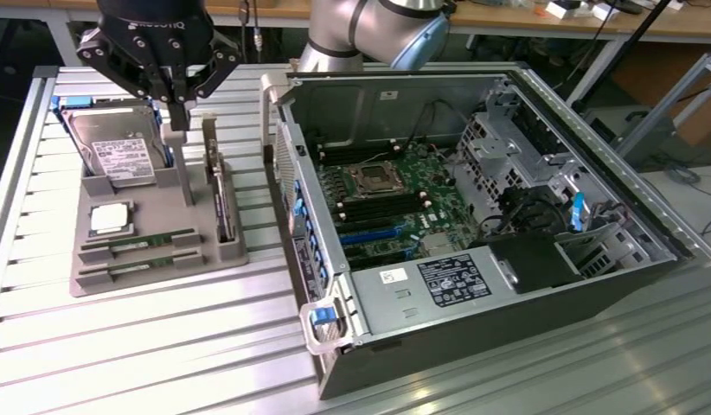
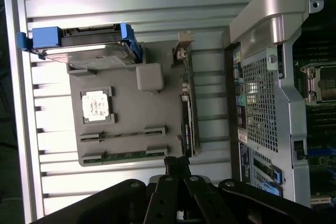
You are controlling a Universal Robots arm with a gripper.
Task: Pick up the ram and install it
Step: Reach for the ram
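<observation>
Under the claw (image 1: 176, 108) I see a table (image 1: 159, 346) of ribbed, brushed metal and a tray (image 1: 159, 206) of matt grey plastic. The hard drive (image 1: 119, 151) just beside the claw has a glossy metal lid and a paper label

Rounded silver-grey arm (image 1: 346, 30) with a blue-grey joint cap (image 1: 423, 45); black gripper (image 1: 178, 105) with white lettering and jointed, pin-hinged fingers (image 2: 164, 198).
</observation>
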